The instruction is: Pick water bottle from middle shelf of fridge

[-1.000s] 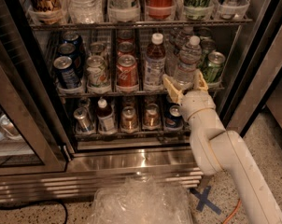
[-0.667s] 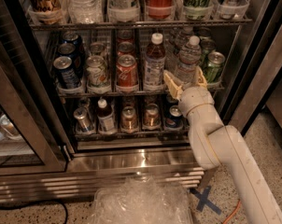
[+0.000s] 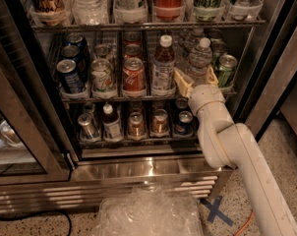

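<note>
Stainless drinks fridge [image 3: 138, 168], wire middle shelf [image 3: 114, 99] packed with cans [image 3: 133, 75]. Cream gripper [image 3: 197, 80] sits spread around the small clear ribbed water bottle [image 3: 199, 58].

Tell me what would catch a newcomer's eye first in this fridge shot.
The thick white robot arm reaching in from the lower right stands out first. Its gripper is open at the right end of the middle shelf, with fingers either side of the water bottle. Next come the red can mid-shelf and the crinkled clear plastic at the bottom edge, before the fridge.
</note>
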Controlling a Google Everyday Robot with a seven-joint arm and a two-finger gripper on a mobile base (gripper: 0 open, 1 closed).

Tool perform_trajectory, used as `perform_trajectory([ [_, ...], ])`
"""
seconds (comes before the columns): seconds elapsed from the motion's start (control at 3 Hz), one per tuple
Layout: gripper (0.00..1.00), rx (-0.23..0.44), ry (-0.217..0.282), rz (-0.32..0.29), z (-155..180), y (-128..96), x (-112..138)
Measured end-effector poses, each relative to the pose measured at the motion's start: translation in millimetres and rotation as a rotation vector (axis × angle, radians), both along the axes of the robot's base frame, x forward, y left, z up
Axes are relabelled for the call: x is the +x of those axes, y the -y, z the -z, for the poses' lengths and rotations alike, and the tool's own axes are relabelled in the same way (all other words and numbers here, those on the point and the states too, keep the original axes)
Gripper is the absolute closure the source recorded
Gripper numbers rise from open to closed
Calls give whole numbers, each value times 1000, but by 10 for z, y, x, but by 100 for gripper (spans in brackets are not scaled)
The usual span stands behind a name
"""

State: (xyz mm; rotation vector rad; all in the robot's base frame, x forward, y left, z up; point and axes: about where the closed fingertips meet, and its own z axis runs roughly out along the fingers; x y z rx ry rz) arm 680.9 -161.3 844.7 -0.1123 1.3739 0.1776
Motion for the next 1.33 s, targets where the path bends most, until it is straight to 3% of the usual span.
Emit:
perform_trajectory([
  [0.33, 26, 0, -6, 7, 4, -1, 108],
  [0.67, 45, 0, -6, 7, 4, -1, 110],
  [1.33, 92, 0, -6, 7, 4, -1, 110],
])
